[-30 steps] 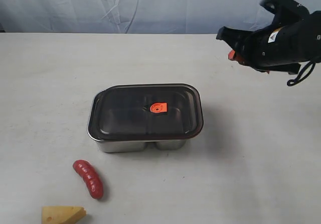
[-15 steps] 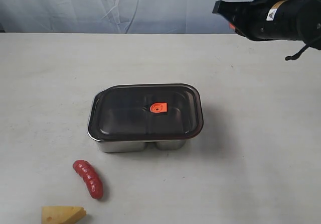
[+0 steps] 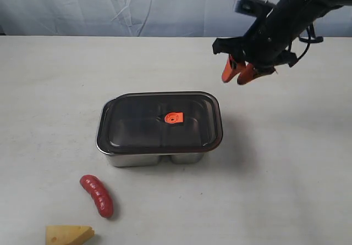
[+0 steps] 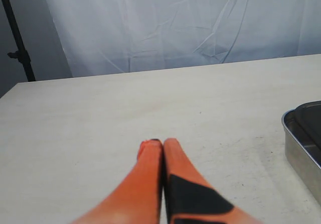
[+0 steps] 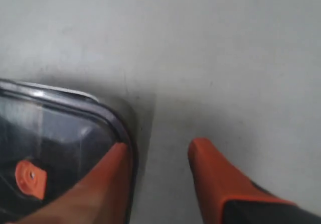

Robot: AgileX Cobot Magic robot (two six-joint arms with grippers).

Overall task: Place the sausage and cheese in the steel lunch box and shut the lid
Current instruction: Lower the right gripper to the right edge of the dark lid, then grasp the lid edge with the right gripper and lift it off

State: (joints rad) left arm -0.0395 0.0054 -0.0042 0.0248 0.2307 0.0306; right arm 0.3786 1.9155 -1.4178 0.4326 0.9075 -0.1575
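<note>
The steel lunch box (image 3: 154, 158) stands mid-table with the dark translucent lid (image 3: 137, 124) seated on it, orange valve (image 3: 174, 118) at its centre. The red ribbed sausage (image 3: 97, 195) lies on the table in front of the box, to the left. The yellow cheese (image 3: 69, 235) wedge sits at the bottom left edge. My right gripper (image 3: 237, 73) hangs open in the air above and behind the box's right end; its wrist view shows the lid corner (image 5: 65, 133) under one finger. My left gripper (image 4: 160, 144) is shut and empty, with the box edge (image 4: 301, 143) off to one side.
A pale cloth backdrop (image 3: 137, 6) runs along the far table edge. A dark stand pole (image 4: 15, 33) shows at the far corner in the left wrist view. Bare table (image 3: 286, 173) lies right of the box.
My right arm has swung left and tipped downward, bringing its orange fingers down towards the box's right rear corner. The box, sausage and cheese have not moved.
</note>
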